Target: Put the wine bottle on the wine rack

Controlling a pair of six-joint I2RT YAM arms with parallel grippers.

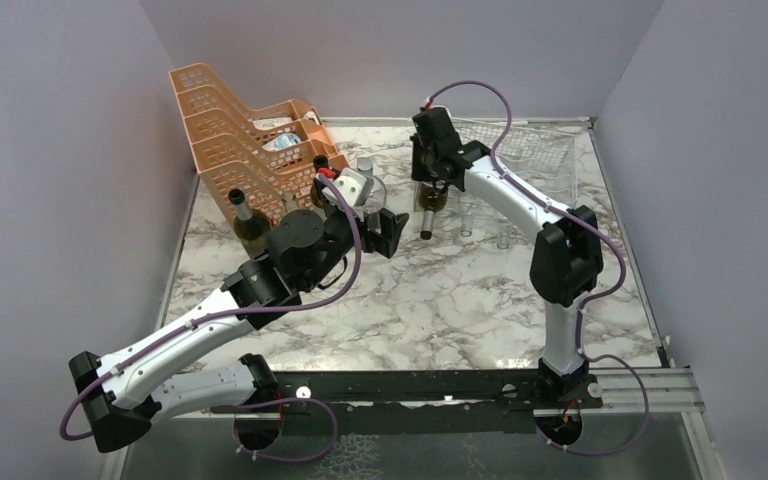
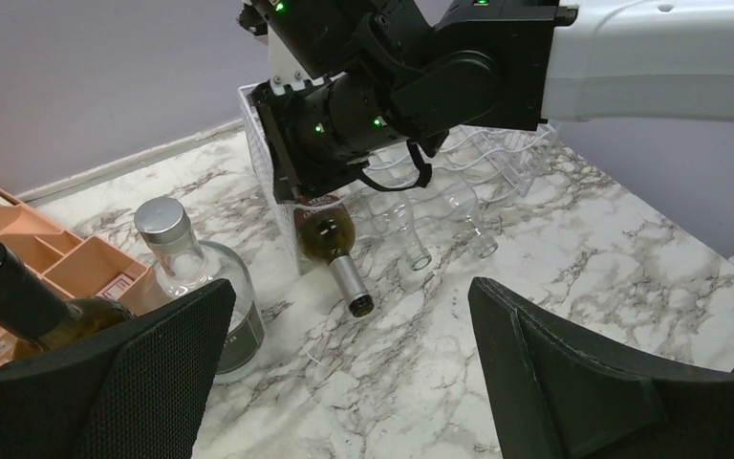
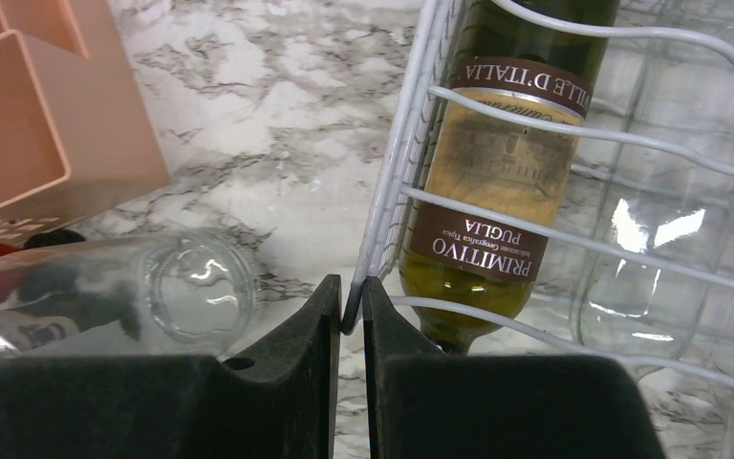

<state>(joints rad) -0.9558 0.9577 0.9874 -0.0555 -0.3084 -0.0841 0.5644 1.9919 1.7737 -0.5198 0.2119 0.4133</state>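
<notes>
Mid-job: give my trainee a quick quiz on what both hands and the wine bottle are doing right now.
1. True or false: the left hand is open and holds nothing.
2. The right hand is shut on: A) a wire of the wine rack; B) a bottle neck; C) the orange tray.
3. Where does the labelled wine bottle lie?
Key: 1 true; 2 A; 3 in the wine rack, neck sticking out.
</notes>
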